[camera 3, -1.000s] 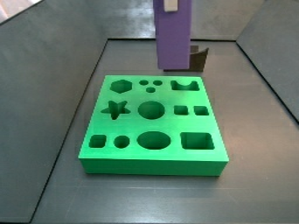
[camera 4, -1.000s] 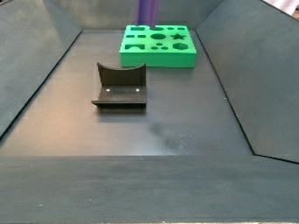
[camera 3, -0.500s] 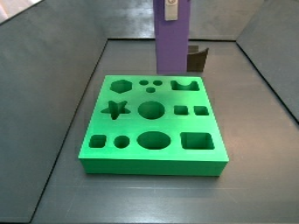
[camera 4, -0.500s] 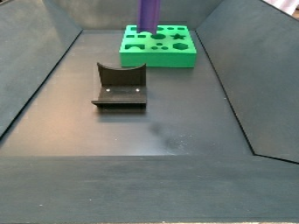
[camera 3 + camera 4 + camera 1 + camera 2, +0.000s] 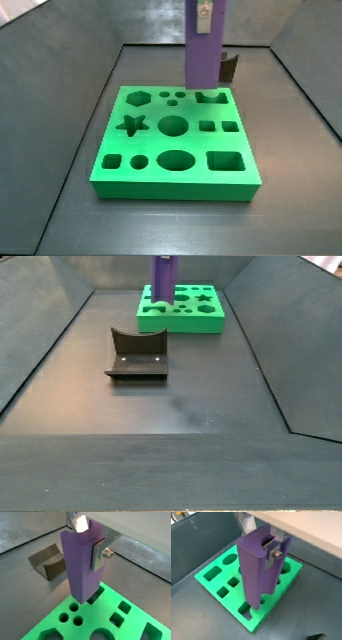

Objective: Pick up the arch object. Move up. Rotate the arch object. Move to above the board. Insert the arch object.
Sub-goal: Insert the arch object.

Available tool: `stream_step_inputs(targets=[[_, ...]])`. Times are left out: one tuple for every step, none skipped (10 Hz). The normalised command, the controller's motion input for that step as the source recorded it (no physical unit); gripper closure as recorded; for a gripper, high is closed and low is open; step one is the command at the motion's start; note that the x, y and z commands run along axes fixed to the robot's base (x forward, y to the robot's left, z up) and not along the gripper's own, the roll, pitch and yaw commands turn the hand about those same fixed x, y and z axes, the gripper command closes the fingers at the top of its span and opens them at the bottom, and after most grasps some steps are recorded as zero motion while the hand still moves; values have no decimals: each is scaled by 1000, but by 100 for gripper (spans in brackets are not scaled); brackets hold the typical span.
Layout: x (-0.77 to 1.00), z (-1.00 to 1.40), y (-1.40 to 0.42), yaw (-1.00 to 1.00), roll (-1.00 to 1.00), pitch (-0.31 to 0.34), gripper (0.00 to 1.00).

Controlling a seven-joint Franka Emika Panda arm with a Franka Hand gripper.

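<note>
Dark grey matte floor (image 5: 201, 386) inside grey sloped walls; the dark L-shaped fixture (image 5: 136, 354) stands nearest, the thick bright green square board (image 5: 187, 308) with shaped holes beyond it. Versus a second ago, the long slim matte purple arch object (image 5: 205, 50) sits lower, its end at the board's arch hole. Gripper (image 5: 92, 538) points straight down over that corner, silver fingers (image 5: 102, 551) clamped on the upright arch object.

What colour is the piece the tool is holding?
Plain matte purple. The arch object, clamped upright in the tool above the board, shows best in a wrist view.
</note>
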Motion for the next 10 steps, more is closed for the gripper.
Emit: stream_step_inputs(targets=[[331, -197, -60, 463, 89, 320, 100], [377, -117, 0, 303, 90, 327, 100], [106, 0, 0, 0, 0, 93, 100], [34, 0, 0, 0, 0, 43, 100], [114, 0, -57, 0, 109, 219, 100], [223, 77, 0, -129, 209, 500, 100], [0, 0, 0, -557, 177, 303, 100], [0, -360, 0, -711, 319, 94, 100], [0, -460, 0, -349, 426, 0, 100], [54, -171, -3, -34, 166, 0, 100]])
